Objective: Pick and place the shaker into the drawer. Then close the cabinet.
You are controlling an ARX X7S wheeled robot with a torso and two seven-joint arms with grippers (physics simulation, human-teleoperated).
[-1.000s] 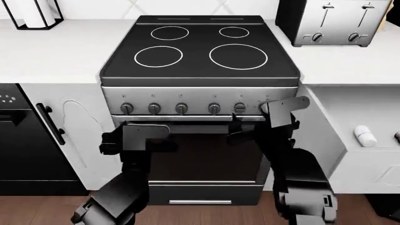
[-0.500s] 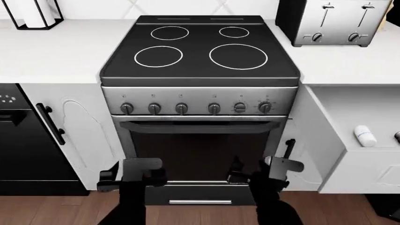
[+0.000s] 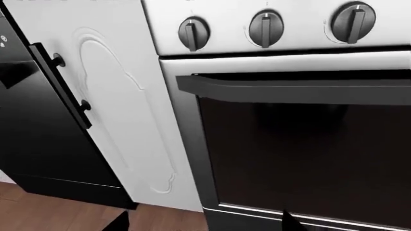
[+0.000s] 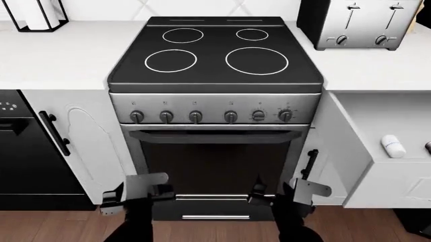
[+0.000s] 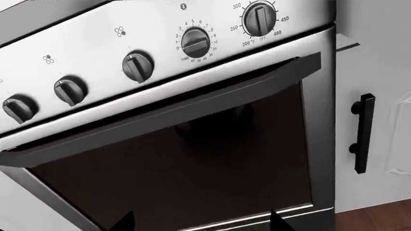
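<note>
Low before the oven door (image 4: 215,161), both arms hang with nothing held.
Left gripper (image 4: 138,194) and right gripper (image 4: 279,191) show spread fingers, jaws apart. At far right the shaker (image 4: 394,146) lies on its side inside the pulled-out drawer (image 4: 397,176), well apart from both.

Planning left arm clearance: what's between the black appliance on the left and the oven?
A narrow white cabinet door with a black bar handle, closed. The head and left wrist views both show it.
</note>
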